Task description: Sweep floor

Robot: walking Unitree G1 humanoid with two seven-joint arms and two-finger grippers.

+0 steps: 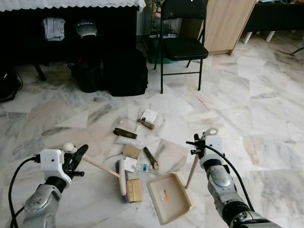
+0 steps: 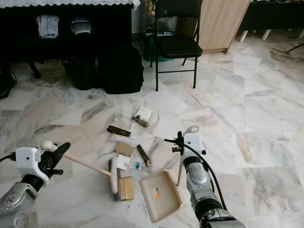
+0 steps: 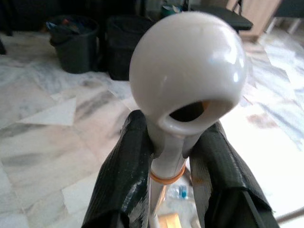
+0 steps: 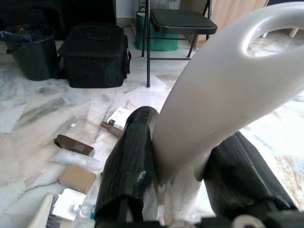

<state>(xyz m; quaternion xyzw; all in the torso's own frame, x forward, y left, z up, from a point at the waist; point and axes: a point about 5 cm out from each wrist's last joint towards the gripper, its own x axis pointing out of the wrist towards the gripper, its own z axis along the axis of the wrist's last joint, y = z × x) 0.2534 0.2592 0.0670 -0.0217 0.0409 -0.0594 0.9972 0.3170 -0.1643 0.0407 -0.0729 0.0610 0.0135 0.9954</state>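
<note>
The left hand (image 1: 76, 156) grips the broom (image 1: 122, 176) handle; the right hand (image 1: 199, 142) grips the dustpan (image 1: 168, 197). Short strokes should drag the near litter (image 1: 134, 190) rightward into the pan's lip.

Marble tile floor (image 1: 266, 95), black folding chair (image 1: 183, 42), dark table with white cloth (image 1: 71, 4), wooden cabinet (image 1: 228, 23) behind.

This looks like a room in a home, with a floor of white, grey-veined marble tiles (image 1: 266, 95) running wall to wall. Along its far edge stand a black folding chair (image 1: 183, 45), a light wooden cabinet (image 1: 228, 23) and a table under a white lace-edged cloth (image 1: 71, 4). A black bag (image 1: 126, 71) and a dark bin (image 1: 89, 73) stand before the table.
</note>
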